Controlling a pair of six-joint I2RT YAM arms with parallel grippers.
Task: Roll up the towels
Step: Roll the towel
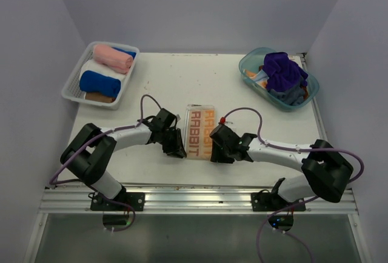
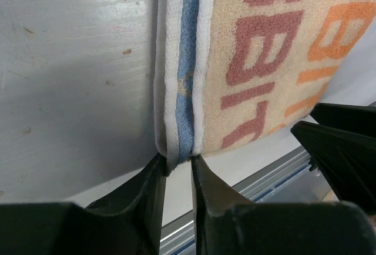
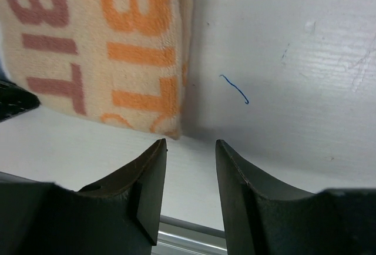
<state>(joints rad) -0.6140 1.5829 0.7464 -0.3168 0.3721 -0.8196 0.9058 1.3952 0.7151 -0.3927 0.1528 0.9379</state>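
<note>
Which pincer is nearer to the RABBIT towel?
Left. The left pincer pinches a near corner of the RABBIT towel; the right pincer is open beside the other near corner, not touching.

Plain pale walls [image 1: 200,8], scuffed white table [image 1: 163,81], metal rail [image 1: 200,198], perhaps glass below

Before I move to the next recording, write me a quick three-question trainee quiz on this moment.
1. True or false: the right tool is gripping the RABBIT towel.
2. Where do the rolled towels lie? A) in the white mesh basket B) in the teal tub C) on the table
3. Fill in: the left tool pinches the towel edge that bears a ___ stripe.
Key: 1 false, its jaws stand apart beside the towel. 2 A. 3 blue.
</note>
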